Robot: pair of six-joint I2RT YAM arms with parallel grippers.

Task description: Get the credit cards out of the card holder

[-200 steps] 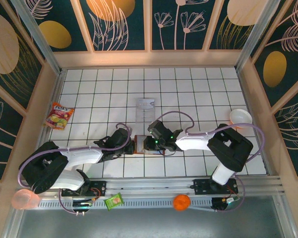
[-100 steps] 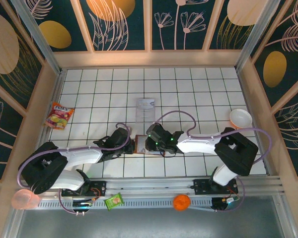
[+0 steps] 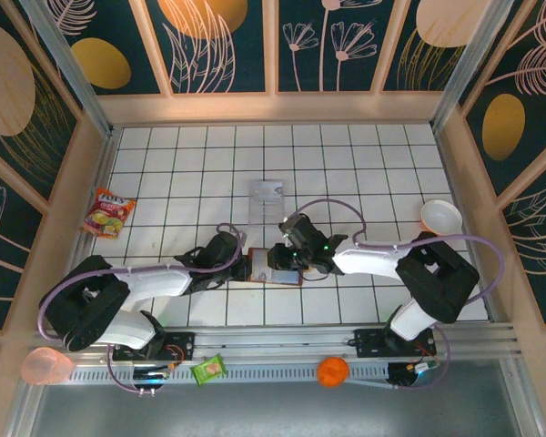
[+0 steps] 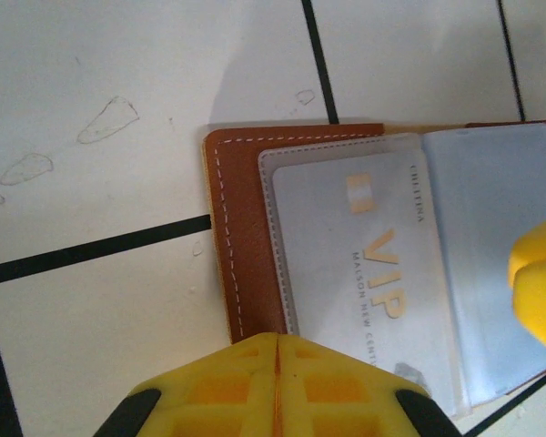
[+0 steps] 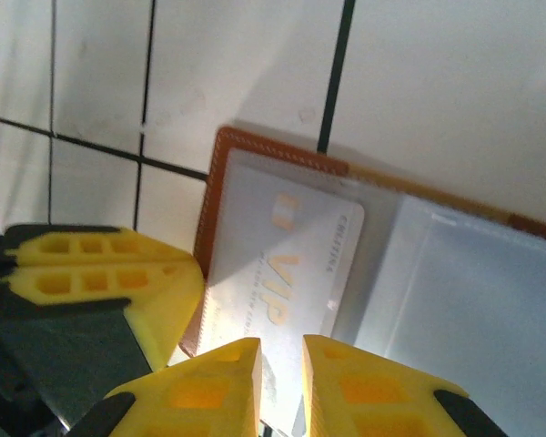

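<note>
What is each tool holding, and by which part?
Left tool, shut, only presses the card holder edge. Right tool straddles the VIP card edge; grip cannot be told.

The brown leather card holder [image 4: 241, 237], white-stitched with pale grey-blue lining, lies open and flat on the white tiled table [image 4: 118, 182], a pale credit card [image 4: 364, 264] lettered "VIP" in gold sitting in its clear pocket.

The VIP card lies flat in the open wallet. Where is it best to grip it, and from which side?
Probably the short end of the VIP card nearest the right gripper: stitched leather of the card holder borders its far end and outer long side. As it lies flat, come low from that near end, sliding one finger under the edge.
</note>
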